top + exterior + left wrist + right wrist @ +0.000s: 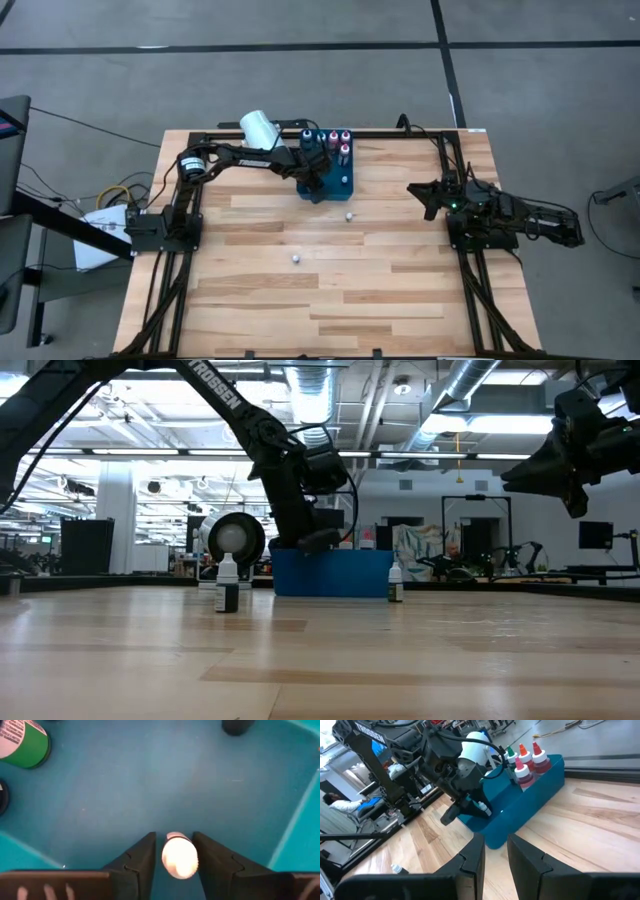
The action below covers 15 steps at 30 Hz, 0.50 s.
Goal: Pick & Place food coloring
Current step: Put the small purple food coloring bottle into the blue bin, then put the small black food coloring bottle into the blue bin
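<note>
The left gripper (318, 180) is reached into the blue tray (345, 187) at the far middle of the table (330, 290), and in the left wrist view a small white-topped bottle (179, 859) is seen between its 2 fingers (141, 862), low over the tray floor. Narrow gaps appear on both sides of the bottle, so the fingers are parted around it; whether it is gripped cannot be told. In the right wrist view the same bottle (483, 808) is seen at the tip of the left gripper (470, 807), over the tray's near end. Red- and pink-topped food coloring bottles (340, 143) are stood upright in the tray's far end, with a green-topped one (510, 756) beside them. A large white cylinder (259, 127) is lain just left of the tray, by the left arm. 2 tiny white bottles are left on the bare wood: 1 (349, 214) just in front of the tray, another (297, 258) farther toward the near edge; both are stood upright in the low view (227, 584). The right gripper (428, 194) is held above the table's right side, well apart from the tray, with nothing between its fingers (472, 860), which are set a narrow gap apart.
</note>
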### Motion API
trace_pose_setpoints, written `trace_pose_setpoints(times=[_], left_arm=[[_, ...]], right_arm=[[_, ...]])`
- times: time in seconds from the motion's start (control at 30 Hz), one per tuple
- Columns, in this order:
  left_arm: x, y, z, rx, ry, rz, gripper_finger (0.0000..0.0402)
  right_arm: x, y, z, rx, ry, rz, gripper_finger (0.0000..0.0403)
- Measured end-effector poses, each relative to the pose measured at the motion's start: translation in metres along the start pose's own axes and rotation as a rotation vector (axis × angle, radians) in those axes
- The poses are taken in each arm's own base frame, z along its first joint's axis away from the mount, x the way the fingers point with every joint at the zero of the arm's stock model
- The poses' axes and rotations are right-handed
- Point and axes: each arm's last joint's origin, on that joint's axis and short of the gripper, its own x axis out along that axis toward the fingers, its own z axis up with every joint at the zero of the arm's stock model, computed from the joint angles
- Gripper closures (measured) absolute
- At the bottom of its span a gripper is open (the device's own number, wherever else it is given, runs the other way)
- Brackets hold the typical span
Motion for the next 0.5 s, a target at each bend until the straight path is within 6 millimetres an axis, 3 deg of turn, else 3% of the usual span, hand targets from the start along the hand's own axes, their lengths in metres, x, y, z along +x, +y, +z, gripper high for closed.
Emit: trace_pose_setpoints(times=[0.5], left_arm=[[-0.0006, 0.0005, 0.0004, 0.012, -0.004, 0.003, 0.0222]], right_arm=[[0.0, 0.0001, 0.0002, 0.001, -0.002, 0.0, 0.0332]])
